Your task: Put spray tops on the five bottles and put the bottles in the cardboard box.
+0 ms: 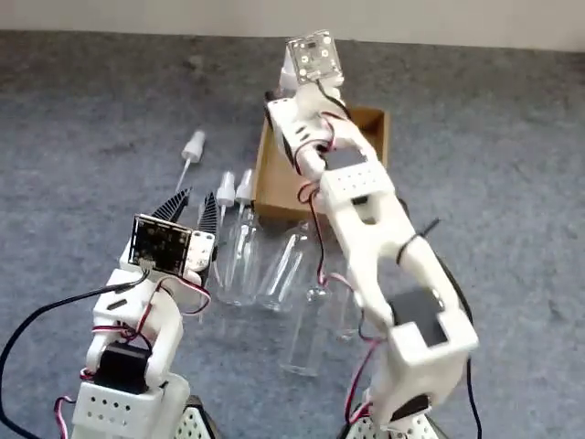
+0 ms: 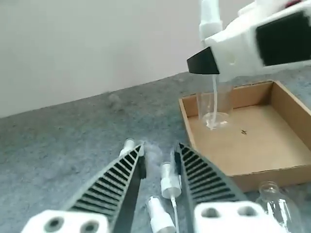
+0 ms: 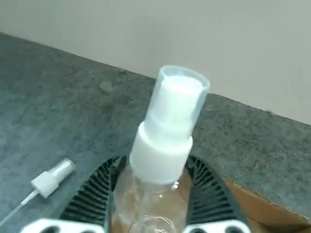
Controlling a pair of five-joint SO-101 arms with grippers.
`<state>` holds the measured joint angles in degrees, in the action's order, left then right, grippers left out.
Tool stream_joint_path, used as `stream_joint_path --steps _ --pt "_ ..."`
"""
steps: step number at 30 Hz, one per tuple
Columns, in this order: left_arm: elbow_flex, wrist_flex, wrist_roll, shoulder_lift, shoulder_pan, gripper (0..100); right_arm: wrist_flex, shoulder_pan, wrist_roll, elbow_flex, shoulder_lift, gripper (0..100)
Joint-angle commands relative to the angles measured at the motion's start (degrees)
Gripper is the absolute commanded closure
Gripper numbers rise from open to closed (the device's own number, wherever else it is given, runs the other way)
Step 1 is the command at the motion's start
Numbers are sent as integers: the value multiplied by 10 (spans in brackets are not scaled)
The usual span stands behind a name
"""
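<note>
On the counter (image 1: 82, 137) lie uncapped bottles (image 1: 239, 261). The left gripper (image 2: 159, 149), fingers apart, hovers near 3 loose spray tops (image 2: 167, 179). Beyond, the right gripper (image 3: 155, 167), fingers clamped on a capped bottle (image 3: 146, 199), holds it upright over the cardboard box (image 2: 291, 111).

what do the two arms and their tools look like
The left arm and right arm are white plastic shells around black motors, with red and black cables. The left tool and right tool have black ribbed tapering fingers.
</note>
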<state>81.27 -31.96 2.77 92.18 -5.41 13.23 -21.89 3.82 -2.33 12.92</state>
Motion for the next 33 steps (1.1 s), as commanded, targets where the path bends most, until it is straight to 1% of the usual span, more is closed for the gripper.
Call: stream_joint_path --steps 1,13,19,27,29,33 --pt "-2 14 -4 1 10 937 -20 11 6 103 44 995" --pt "-2 14 -4 1 7 937 -20 11 5 269 220 995" --pt "-3 14 -4 1 7 937 -20 11 5 284 250 995" --pt "-3 14 -4 1 7 937 -20 9 5 281 250 991" --pt "-3 14 -4 1 7 937 -20 9 5 281 250 971" --pt "-4 14 -4 1 7 937 -15 7 5 281 246 885"
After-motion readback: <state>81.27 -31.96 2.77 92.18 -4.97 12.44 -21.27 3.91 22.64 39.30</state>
